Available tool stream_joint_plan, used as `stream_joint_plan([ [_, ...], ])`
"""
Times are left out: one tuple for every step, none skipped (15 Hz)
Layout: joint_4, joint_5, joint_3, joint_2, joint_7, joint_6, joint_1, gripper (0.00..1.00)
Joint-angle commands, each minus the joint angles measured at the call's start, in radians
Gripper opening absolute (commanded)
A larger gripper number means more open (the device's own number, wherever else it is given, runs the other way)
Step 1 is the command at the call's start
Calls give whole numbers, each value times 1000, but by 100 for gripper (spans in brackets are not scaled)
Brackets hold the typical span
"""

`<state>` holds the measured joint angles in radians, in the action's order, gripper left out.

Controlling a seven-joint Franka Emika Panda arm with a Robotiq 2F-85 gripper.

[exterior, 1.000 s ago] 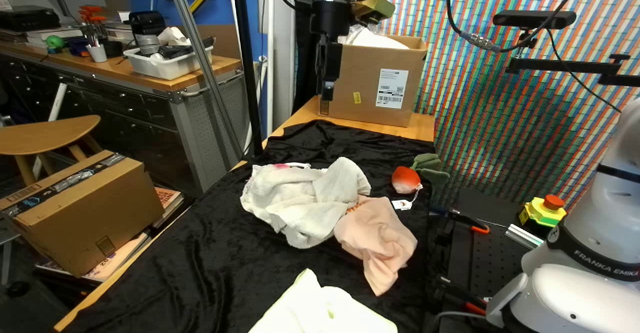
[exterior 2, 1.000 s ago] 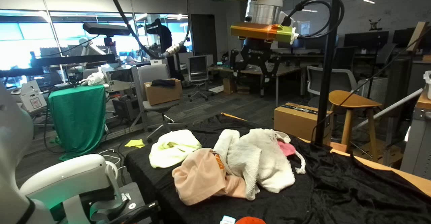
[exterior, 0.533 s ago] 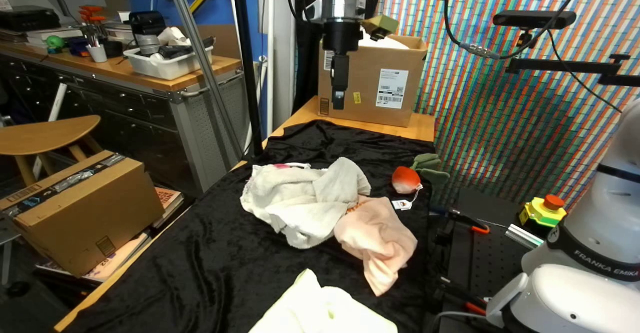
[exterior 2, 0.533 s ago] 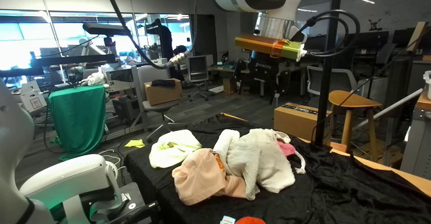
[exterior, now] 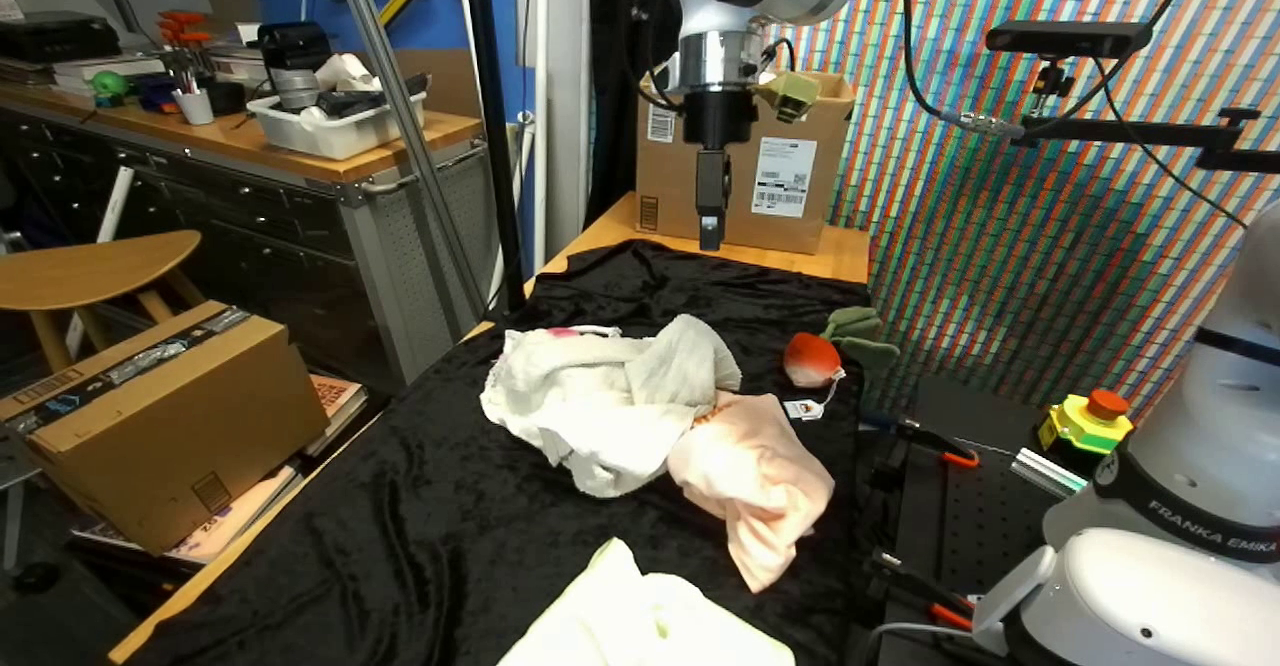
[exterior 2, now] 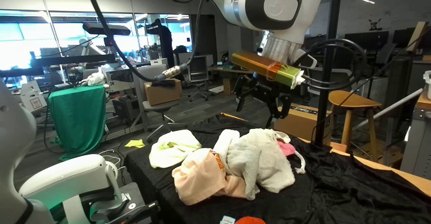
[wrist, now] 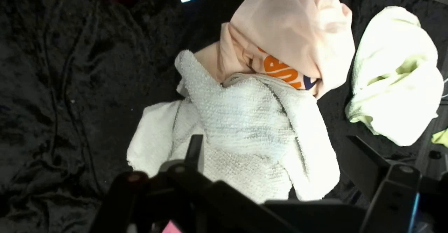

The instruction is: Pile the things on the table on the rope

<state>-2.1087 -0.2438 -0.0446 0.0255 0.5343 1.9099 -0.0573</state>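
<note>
A crumpled white towel [exterior: 610, 396] lies mid-table in both exterior views [exterior 2: 266, 160]. A short white rope end [exterior 2: 300, 163] sticks out from it beside a pink piece [exterior 2: 286, 148]; the rest of the rope is hidden. A peach cloth [exterior: 755, 476] with orange lettering touches the towel. A pale yellow-green cloth [exterior 2: 174, 148] lies apart from them. A red and white soft thing [exterior: 811, 359] with a tag lies near the table's edge. My gripper [exterior 2: 255, 114] is open and empty, above the table. In the wrist view its fingers [wrist: 274, 143] stand apart over the towel.
A black velvet cloth [exterior: 430, 516] covers the table. A green soft thing [exterior: 860, 336] lies at the edge beside the red one. A large cardboard box [exterior: 725, 176] stands at the table's far end. A black upright post [exterior 2: 326, 82] stands at the table's side.
The arm and gripper have moved down toward the table, and rightward in the first exterior view. The gripper has tilted somewhat. The cloths and the red thing have not moved.
</note>
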Motion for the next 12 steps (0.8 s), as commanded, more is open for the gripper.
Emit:
stream_joint_plan([
  [-88, -9, -8, -69, -68, 29, -6, 100],
  [-109, -3, -11, -84, -80, 28, -8, 100],
  [-129, -2, -12, -97, -95, 34, -9, 100],
  [-154, -1, -16, -120, -105, 36, -10, 100],
  [-188, -5, -18, -146, -113, 51, -9, 100],
  [-220, -6, -21, -172, -118, 68, -9, 100],
  [-264, -8, -24, -203, -120, 101, -8, 100],
  [-300, -7, -27, -229, -124, 127, -7, 100],
  [-341, -14, -32, -256, -123, 158, -6, 100],
  [-376, -14, -36, -278, -130, 189, -5, 100],
  [-411, -13, -40, -300, -137, 217, -4, 100],
  [-446, -12, -44, -324, -145, 240, -4, 100],
])
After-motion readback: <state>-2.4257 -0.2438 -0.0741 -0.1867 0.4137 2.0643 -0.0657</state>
